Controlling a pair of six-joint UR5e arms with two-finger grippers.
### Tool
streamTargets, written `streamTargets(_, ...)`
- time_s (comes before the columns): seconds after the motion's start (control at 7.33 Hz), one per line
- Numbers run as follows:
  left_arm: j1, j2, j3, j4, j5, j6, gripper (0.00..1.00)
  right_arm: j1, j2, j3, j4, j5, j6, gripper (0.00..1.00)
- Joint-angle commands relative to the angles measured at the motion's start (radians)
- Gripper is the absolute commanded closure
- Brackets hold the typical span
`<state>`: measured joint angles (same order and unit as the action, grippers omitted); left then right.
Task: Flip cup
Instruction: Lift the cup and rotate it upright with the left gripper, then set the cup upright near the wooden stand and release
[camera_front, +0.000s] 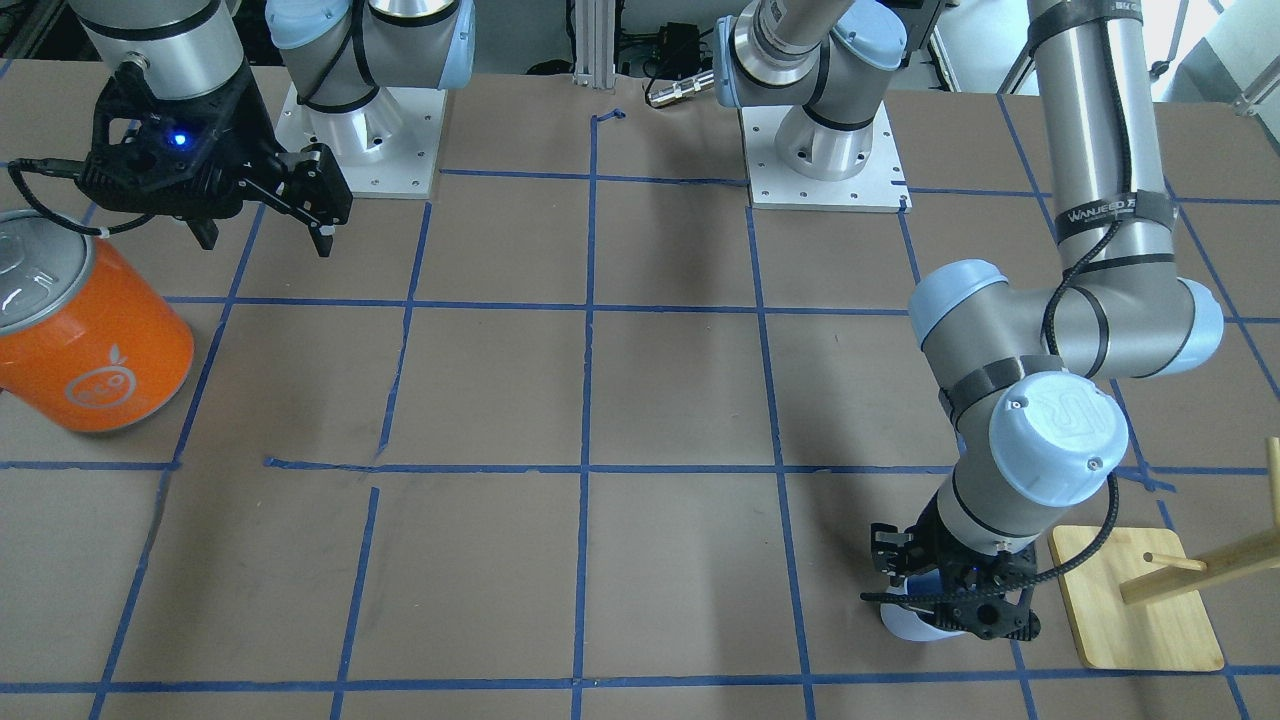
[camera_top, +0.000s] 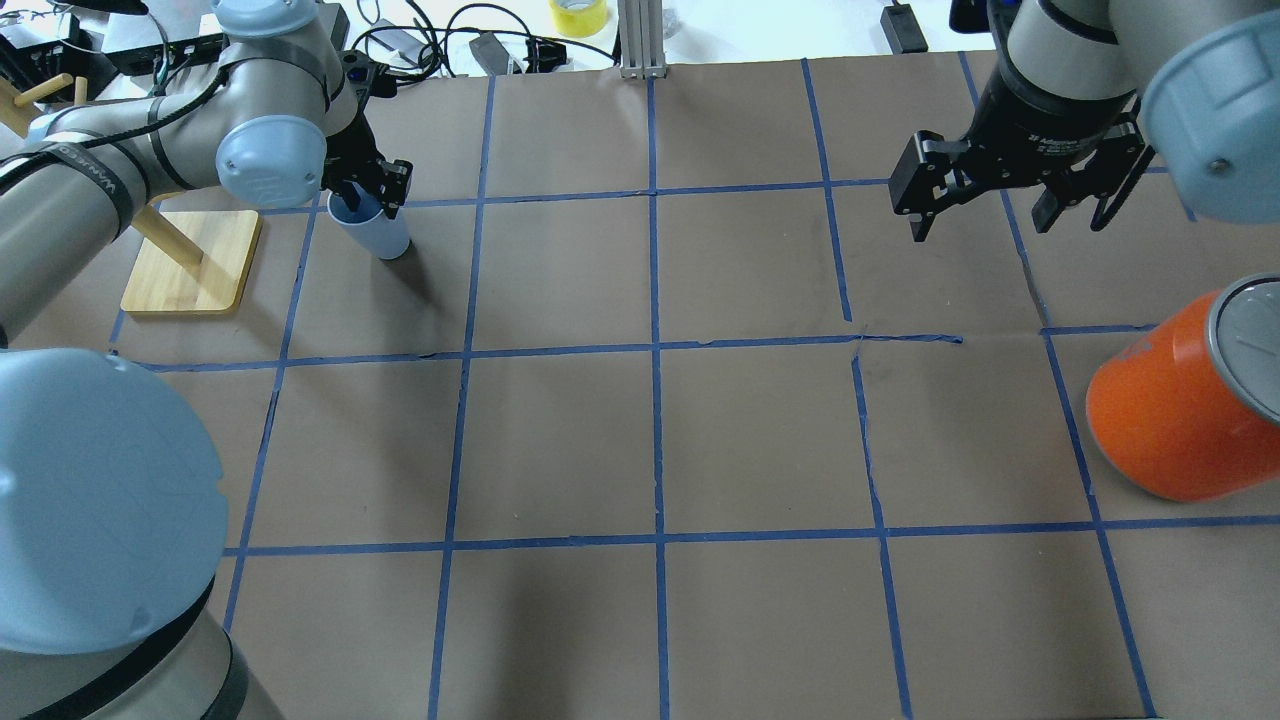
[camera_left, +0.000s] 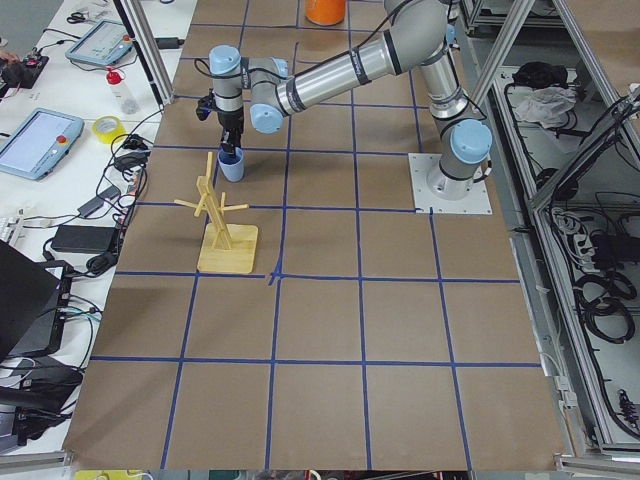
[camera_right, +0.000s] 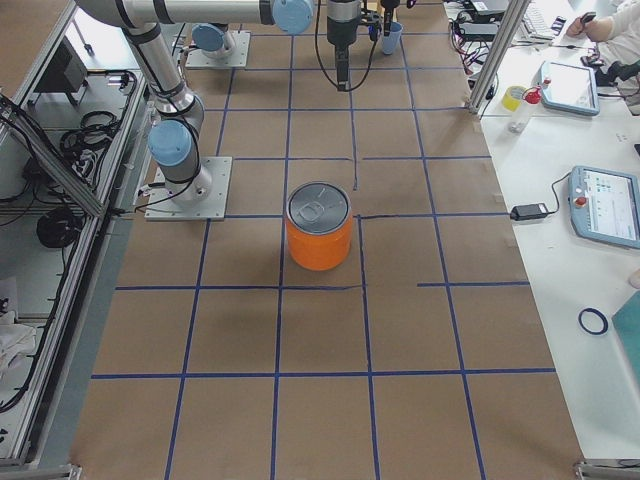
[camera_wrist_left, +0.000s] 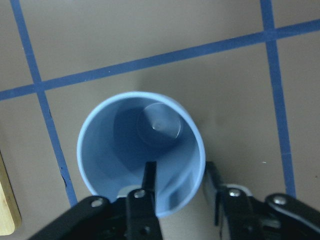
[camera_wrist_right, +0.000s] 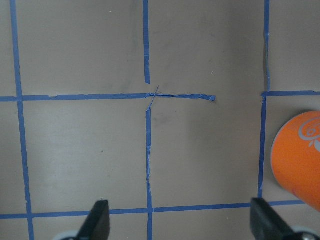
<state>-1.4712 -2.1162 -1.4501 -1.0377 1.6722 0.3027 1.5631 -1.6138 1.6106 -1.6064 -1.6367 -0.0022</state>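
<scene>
The pale blue cup (camera_top: 386, 234) stands upright, mouth up, on the table's far left next to the wooden stand; it also shows in the front view (camera_front: 903, 624) and the left wrist view (camera_wrist_left: 125, 145). My left gripper (camera_wrist_left: 181, 172) straddles the cup's wall from above, one finger (camera_wrist_left: 148, 180) inside and the other outside. There is a gap between the inner finger and the wall, so it looks partly open. My right gripper (camera_top: 985, 228) hangs open and empty above the table on the right, far from the cup.
A large orange can (camera_top: 1170, 420) with a silver top stands at the right edge, near my right gripper (camera_front: 268, 243). A wooden peg stand on a bamboo base (camera_top: 190, 265) sits just left of the cup. Blue tape marks a grid on the brown table.
</scene>
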Motion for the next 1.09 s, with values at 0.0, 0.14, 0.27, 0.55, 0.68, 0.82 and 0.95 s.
streamTargets(0.0, -0.009, 0.095, 0.014, -0.084, -0.003, 0.001, 0.00, 0.000, 0.002, 0.000, 0.000, 0.000, -0.001, 0.00)
streamTargets(0.14, -0.012, 0.172, 0.020, -0.144, -0.009, -0.001, 0.00, 0.000, 0.000, 0.000, 0.000, 0.000, -0.001, 0.00)
streamTargets(0.27, -0.012, 0.255, 0.023, -0.219, -0.073, -0.007, 0.00, 0.000, 0.000, 0.000, 0.002, 0.000, -0.001, 0.00)
streamTargets(0.55, -0.021, 0.439, -0.019, -0.389, -0.144, -0.069, 0.00, 0.000, 0.000, 0.000, 0.002, 0.000, -0.001, 0.00)
streamTargets(0.68, -0.023, 0.543, -0.085, -0.422, -0.157, -0.085, 0.00, -0.002, 0.002, 0.000, 0.000, 0.000, -0.001, 0.00)
streamTargets(0.82, -0.024, 0.615, -0.157, -0.415, -0.161, -0.109, 0.00, 0.000, 0.002, 0.000, 0.000, 0.000, -0.001, 0.00)
streamTargets(0.95, -0.024, 0.637, -0.185, -0.398, -0.157, -0.158, 0.00, -0.002, 0.002, 0.000, 0.002, 0.000, -0.002, 0.00)
